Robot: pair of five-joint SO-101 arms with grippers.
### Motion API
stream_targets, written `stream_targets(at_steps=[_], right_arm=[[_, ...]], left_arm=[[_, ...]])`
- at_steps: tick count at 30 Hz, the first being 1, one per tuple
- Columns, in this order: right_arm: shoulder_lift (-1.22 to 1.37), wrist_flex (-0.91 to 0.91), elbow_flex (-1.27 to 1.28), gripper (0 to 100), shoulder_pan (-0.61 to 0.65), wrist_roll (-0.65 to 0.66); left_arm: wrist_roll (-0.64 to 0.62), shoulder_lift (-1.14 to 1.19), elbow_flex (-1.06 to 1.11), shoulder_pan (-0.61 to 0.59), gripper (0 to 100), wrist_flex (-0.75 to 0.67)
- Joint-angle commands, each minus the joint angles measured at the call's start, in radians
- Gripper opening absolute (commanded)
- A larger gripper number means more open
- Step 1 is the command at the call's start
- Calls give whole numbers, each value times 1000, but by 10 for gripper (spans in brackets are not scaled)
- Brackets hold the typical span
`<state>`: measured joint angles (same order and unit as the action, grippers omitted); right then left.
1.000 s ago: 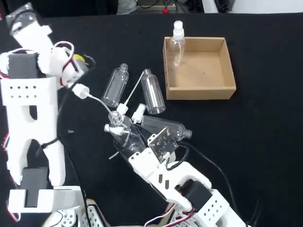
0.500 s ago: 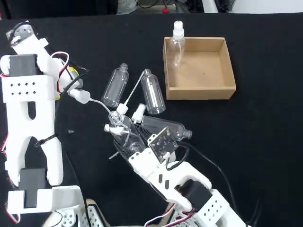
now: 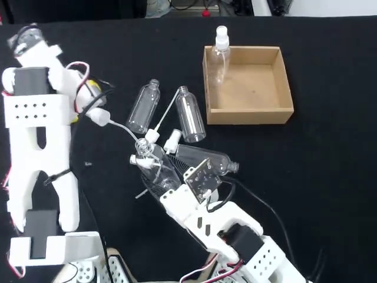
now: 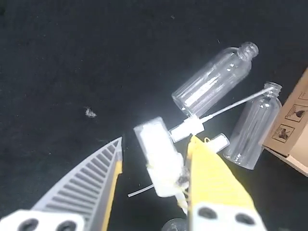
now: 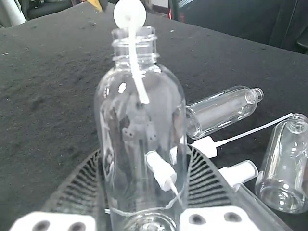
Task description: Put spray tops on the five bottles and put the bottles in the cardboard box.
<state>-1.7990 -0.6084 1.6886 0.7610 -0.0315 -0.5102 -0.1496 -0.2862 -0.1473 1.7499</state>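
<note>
My right gripper (image 3: 154,175) (image 5: 143,161) is shut on a clear open bottle (image 3: 152,159) (image 5: 140,130), holding it upright. My left gripper (image 3: 93,107) (image 4: 156,140) is part open around a white spray top (image 3: 99,117) (image 4: 158,161). Its thin tube slants down into the held bottle's neck (image 5: 134,38). Two open bottles (image 3: 143,106) (image 3: 189,114) and a third (image 3: 207,158) lie on the black table. A bottle with a spray top on it (image 3: 220,54) stands in the far-left corner of the cardboard box (image 3: 281,88).
Loose spray tops (image 3: 154,135) (image 3: 172,141) (image 3: 136,159) lie among the bottles, close to the held one. The cardboard box sits at the back right, with open black table to its right and in front of it.
The left arm has shifted slightly and the spray top has dropped a little toward the held bottle. The right arm and its bottle have kept still.
</note>
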Motion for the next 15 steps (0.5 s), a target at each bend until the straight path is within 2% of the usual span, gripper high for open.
stream_targets(at_steps=[1, 8, 15], right_arm=[[-68, 26, -4, 60, 5, 8], [-68, 26, -4, 60, 5, 8], [-68, 26, -4, 60, 5, 8]], left_arm=[[-8, -8, 10, -4, 215, -6], [-63, -8, 39, -1, 215, -14], [-72, -5, 41, 67, 215, -23]])
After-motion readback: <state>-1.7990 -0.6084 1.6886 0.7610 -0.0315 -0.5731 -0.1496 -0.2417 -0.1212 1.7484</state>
